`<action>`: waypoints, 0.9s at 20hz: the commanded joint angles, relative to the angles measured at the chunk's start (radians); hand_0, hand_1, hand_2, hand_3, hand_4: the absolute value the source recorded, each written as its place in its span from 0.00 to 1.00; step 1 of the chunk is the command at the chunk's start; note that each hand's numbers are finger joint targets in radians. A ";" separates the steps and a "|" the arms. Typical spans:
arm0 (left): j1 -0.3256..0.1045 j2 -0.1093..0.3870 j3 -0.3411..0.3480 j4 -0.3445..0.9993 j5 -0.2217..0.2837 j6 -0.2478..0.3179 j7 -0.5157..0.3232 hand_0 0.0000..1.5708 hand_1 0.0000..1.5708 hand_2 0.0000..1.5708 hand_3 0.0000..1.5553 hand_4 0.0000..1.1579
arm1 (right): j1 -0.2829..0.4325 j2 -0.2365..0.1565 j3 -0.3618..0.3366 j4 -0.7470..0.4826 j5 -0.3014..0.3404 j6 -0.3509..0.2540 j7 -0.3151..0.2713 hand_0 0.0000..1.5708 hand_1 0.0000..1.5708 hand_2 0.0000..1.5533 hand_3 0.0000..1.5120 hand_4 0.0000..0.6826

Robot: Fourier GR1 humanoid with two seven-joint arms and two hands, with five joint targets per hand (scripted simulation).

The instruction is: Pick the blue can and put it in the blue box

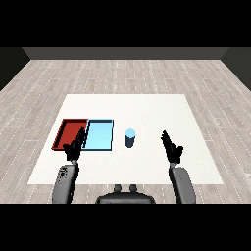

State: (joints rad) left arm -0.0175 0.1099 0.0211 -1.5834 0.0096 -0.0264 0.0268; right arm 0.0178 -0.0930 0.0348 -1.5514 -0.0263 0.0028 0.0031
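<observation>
Near the bench middle, the blue can stands upright beside the blue box. Right hand, fingers straight and apart, hasn't grasped; reaching left comes next. Left hand idles, relaxed.

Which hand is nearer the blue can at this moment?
Right. The right hand is open a short way to the right of the blue can; the left hand hangs farther left, over the red tray.
</observation>
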 commanded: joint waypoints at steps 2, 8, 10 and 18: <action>0.005 -0.011 -0.008 0.013 -0.018 -0.017 0.002 0.00 0.00 0.00 0.00 0.00 | -0.064 0.033 0.005 0.025 0.050 -0.040 0.014 0.00 0.00 0.00 0.00 0.00; -0.044 -0.102 0.005 -0.091 0.056 0.001 -0.245 0.00 0.00 0.00 0.00 0.00 | -0.199 0.091 0.021 0.011 -0.058 -0.023 -0.167 0.00 0.00 0.00 0.00 0.00; 0.018 -0.080 0.040 -0.099 0.098 -0.047 -0.336 0.00 0.00 0.00 0.00 0.00 | -0.176 0.092 0.002 -0.018 -0.077 0.002 -0.190 0.00 0.00 0.00 0.00 0.00; -0.007 -0.099 0.027 0.034 0.076 -0.056 -0.458 0.00 0.00 0.00 0.00 0.00 | -0.207 0.067 0.019 0.031 -0.089 0.013 -0.209 0.00 0.00 0.00 0.00 0.00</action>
State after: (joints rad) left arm -0.0045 0.0224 0.0512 -1.6093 0.0943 -0.0824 -0.3719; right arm -0.1733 -0.0104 0.0632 -1.4705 -0.1013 -0.0049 -0.2514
